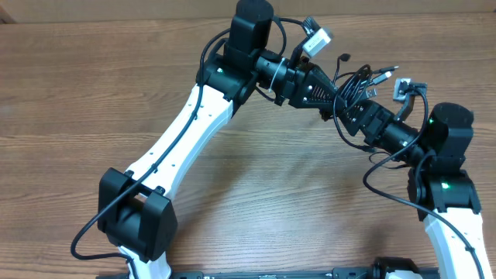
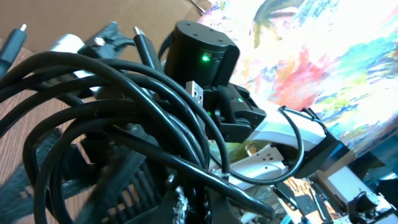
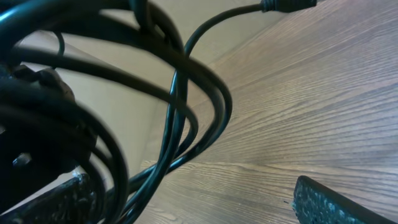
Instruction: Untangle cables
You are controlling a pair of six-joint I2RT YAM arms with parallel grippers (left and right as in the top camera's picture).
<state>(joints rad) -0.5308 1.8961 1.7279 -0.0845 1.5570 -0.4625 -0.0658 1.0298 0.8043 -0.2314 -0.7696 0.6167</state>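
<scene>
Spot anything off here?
Nothing damaged or spilled. The cables are one tangled clump held above the table by the shut left fingers, plug ends sticking out at odd angles. Loops pass between the wide-open right fingers, ungripped.

Left arm [image 1: 186,132]: long rounded white links dotted with small dark screw holes; black joint housings [image 1: 138,217], blocky at the base, cylindrical higher up; a thin black wire [image 1: 85,229] loops out beside the base; a small pale grey camera box [image 1: 316,40] sits near the wrist; the left gripper [image 1: 339,102] is black, its shell ribbed in a triangular lattice. Right arm [image 1: 453,232]: the same white link and round black joints; green lights [image 1: 446,184] glow on its black housings; another black wire [image 1: 366,177] curls alongside it; a second grey box [image 1: 403,85] sits at its wrist.
</scene>
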